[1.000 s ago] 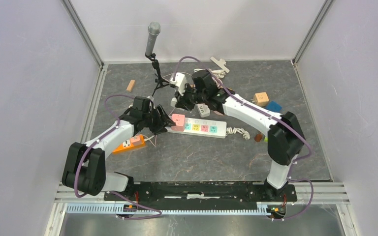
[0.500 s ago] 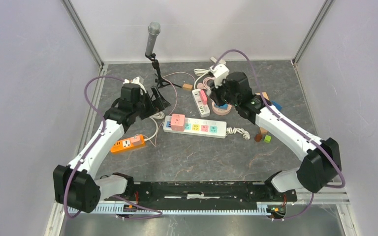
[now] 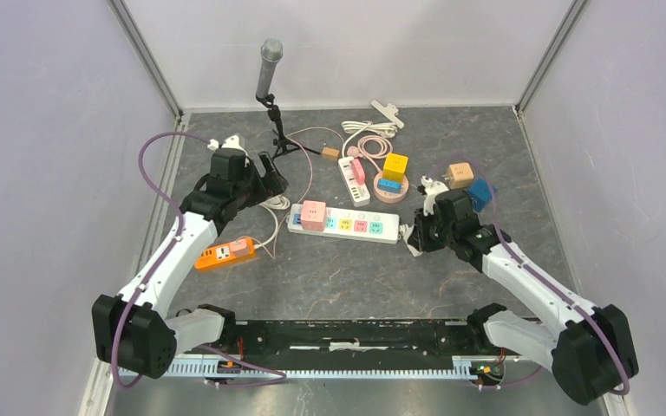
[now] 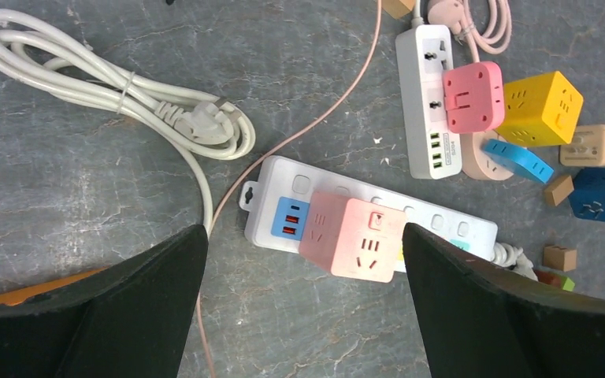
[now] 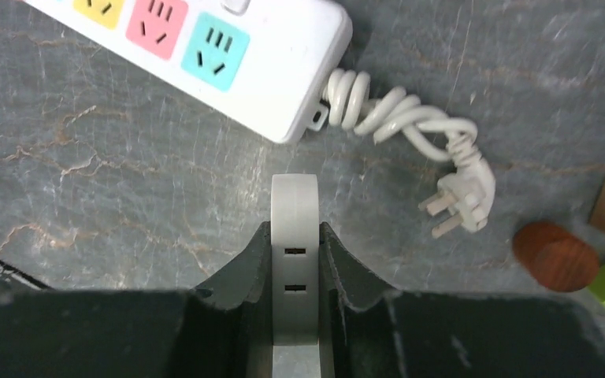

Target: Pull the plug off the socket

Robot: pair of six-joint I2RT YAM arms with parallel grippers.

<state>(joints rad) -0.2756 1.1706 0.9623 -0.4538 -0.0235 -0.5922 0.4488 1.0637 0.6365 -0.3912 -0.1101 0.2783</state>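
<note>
The right pincer (image 5: 295, 236) grips a grey plug (image 5: 295, 201) by the power strip's (image 5: 283, 94) end nearer the table's right edge. The left pincer (image 4: 301, 236) gapes wide and holds nothing above the pink cube (image 4: 352, 236).

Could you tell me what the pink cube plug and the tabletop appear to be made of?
The pink cube plug looks like moulded plastic: matte, rounded edges, even colour. The tabletop looks like grey stone or a stone-print sheet, with pale veins throughout; I cannot tell which.

Lab rig: white-walled booth (image 3: 43, 156) w/ alu frame (image 3: 145, 59).
</note>
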